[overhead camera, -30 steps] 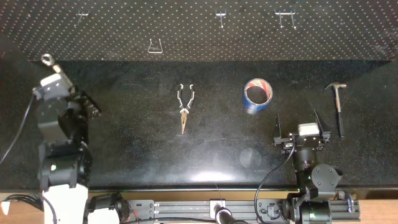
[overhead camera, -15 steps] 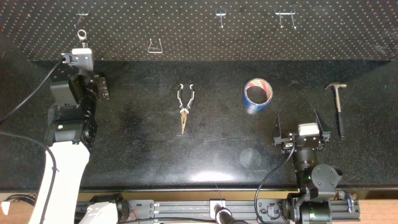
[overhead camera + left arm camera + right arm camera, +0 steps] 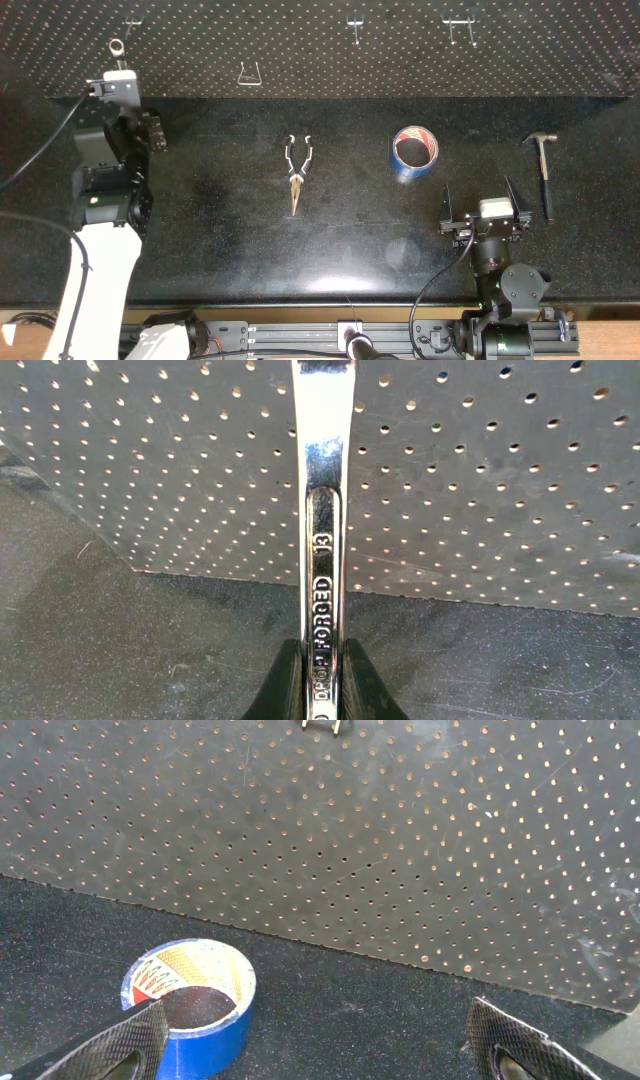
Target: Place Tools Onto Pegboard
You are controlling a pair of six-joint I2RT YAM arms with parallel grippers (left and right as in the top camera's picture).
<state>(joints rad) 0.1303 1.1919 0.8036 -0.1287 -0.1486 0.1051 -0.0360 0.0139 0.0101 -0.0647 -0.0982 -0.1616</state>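
Far left at the pegboard [image 3: 500, 480], pinches a wrench [image 3: 322, 510] in left gripper [image 3: 322, 665], ring end forward for hooking, with right gripper [image 3: 320, 1038] spread wide.

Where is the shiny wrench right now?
The wrench is clamped in the left pincer, held up in front of the pegboard at the far left of the top view, its ring end near the leftmost hook.
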